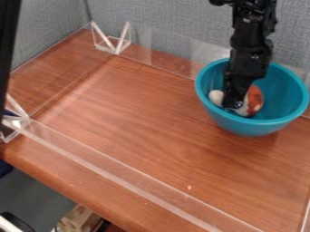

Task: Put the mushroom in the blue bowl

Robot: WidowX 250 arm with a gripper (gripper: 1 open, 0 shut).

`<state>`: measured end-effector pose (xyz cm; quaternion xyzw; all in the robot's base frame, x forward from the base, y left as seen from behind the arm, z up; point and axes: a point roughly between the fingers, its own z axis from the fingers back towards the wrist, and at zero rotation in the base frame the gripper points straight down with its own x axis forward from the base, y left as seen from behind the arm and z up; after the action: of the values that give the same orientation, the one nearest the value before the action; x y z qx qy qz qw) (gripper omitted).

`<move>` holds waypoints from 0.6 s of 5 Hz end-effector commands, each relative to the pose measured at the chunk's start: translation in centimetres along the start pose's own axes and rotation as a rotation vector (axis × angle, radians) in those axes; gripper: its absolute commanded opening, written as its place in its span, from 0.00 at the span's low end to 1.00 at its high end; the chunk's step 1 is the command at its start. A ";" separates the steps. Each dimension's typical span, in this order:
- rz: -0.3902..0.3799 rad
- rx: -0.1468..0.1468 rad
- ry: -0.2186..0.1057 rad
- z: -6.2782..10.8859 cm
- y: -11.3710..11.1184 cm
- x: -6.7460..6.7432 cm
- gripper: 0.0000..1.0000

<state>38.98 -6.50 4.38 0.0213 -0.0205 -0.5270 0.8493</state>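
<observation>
This looks to me like a lab or workshop bench set up for a robot rather than anybody's kitchen. A black robot arm (251, 36) comes down over the blue bowl (252, 98), which sits on a bare wood-toned tabletop (127, 113). Behind the bowl there's a grey, fabric-like partition (169, 27), and well to its left a white angular bracket (111, 38) stands at the table's edge. Clear see-through strips (121, 174) run along the table's borders, nearer me than the bowl.
</observation>
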 end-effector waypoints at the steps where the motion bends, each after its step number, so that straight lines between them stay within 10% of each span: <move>1: -0.005 0.056 -0.040 2.4 0.7 0.0 0.00; 3: -0.005 0.083 -0.042 3.9 0.7 -0.3 0.00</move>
<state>38.60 -6.26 4.79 0.0267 -0.0191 -0.5306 0.8470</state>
